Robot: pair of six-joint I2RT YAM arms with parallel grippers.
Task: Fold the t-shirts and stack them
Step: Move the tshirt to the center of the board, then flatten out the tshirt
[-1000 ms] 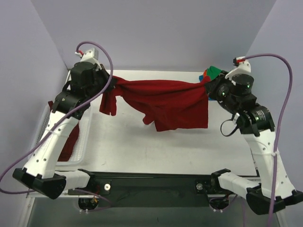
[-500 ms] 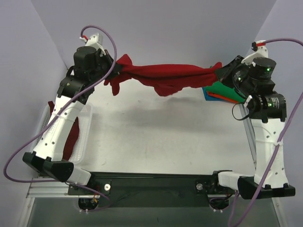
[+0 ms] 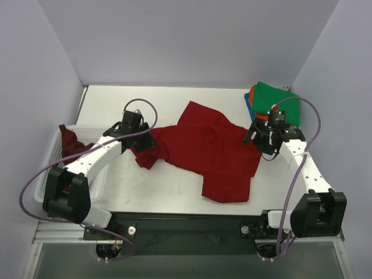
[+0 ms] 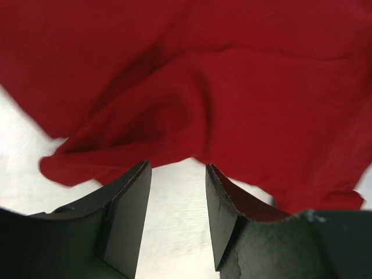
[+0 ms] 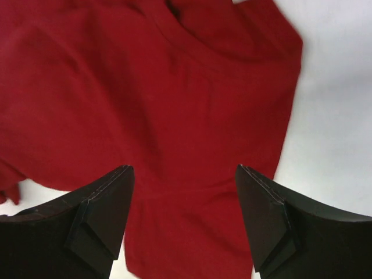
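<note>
Across the middle of the table [image 3: 174, 104], the bright red t-shirt [image 3: 209, 154] is lying spread out but rumpled, with a sleeve bunching at its left end.

Only the overhead view is giving the whole layout. The left gripper [image 3: 146, 141] is sitting at the shirt's left edge and the right gripper [image 3: 254, 138] at its right edge. At the far right corner a folded green shirt [image 3: 274, 99] is resting on top of a stack, with an orange edge [image 3: 250, 104] and a thin blue edge [image 3: 247, 95] peeking out beneath it. At the left, the white mesh basket [image 3: 43, 174] is holding the darker maroon shirt [image 3: 70, 140], which is slumping against its far end.

The wrist views are adding what the overhead cannot settle. From the left wrist, the fingers [image 4: 125, 221] are standing apart with bare table between them, and the red hem is lying just past their tips, ungripped. From the right wrist, the fingers [image 5: 99, 221] are spreading wider still, with red cloth lying below and between them and nothing pinched. Neither wrist view is showing the stack or the basket.

Counting up: five shirts are showing, namely one red, one maroon and three folded. Alongside them are one basket, two arms and two grippers.
</note>
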